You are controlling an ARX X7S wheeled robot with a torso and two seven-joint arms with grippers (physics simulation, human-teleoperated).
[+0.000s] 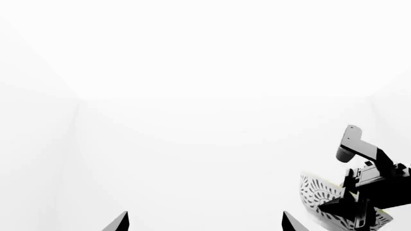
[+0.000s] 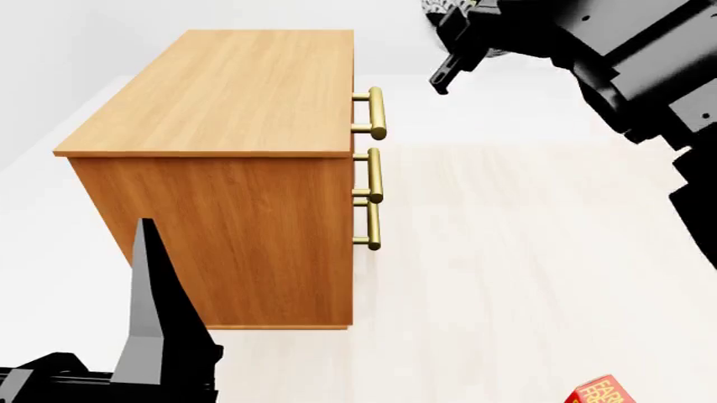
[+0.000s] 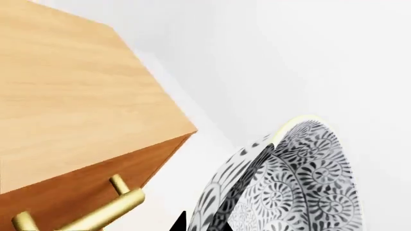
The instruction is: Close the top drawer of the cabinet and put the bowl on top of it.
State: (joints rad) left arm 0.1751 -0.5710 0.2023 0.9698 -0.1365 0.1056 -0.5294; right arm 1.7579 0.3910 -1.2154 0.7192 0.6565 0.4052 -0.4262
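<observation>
carrying the bowl (image 3: pixel 289 187) high, the right claw (image 2: pixel 465 34) sits up beyond the cabinet (image 2: pixel 224 92), out on the handle side and not yet over the wooden top. the bowl is pinched at its rim, patterned outside turned toward the wrist camera, so it hangs tilted beside the claw, not level; i judge that grip keeps the base free for setting down. the top drawer (image 2: pixel 356 113) looks flush with the two below it, its brass handle (image 2: pixel 375 113) in line with theirs, so the closing step seems done and only the placing remains. the left claw (image 1: pixel 204 224) is held low and away, fingers spread and holding nothing, likely parked clear of the carry. a red box (image 2: pixel 599 392) lies on the floor, well apart.
</observation>
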